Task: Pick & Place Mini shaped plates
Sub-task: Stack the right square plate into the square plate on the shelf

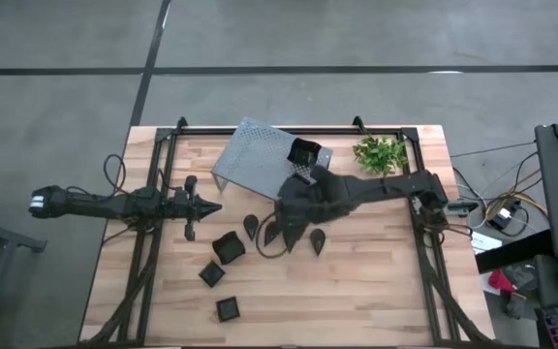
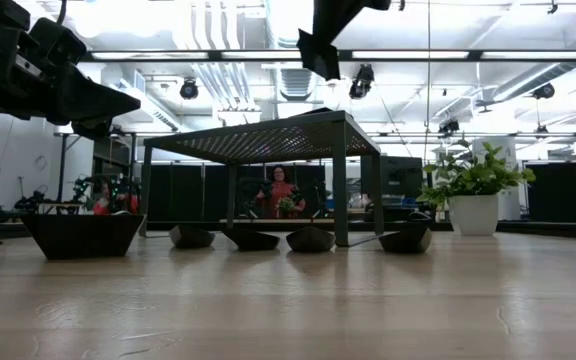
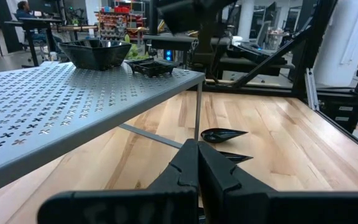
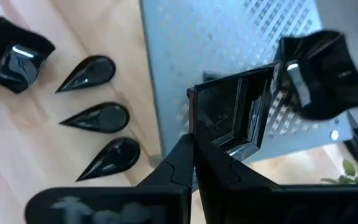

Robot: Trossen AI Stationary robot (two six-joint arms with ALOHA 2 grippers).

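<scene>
In the right wrist view the right gripper (image 4: 194, 146) is pinched tight on the rim of a square plate (image 4: 229, 115), which hangs over the near edge of the grey shelf (image 4: 216, 37). A second dish (image 4: 322, 74) already sits on the shelf just beyond it, so the free space lies to that dish's side. Four teardrop plates (image 4: 101, 117) lie on the wood below. From above, the left gripper (image 1: 204, 206) waits fully closed and empty above the wooden table (image 1: 376, 281), short of the shelf and farther from it than the right. At table height, more plates (image 2: 311, 240) sit in front of the shelf beside a potted plant (image 2: 473, 190), with an open hall and a distant person behind.
</scene>
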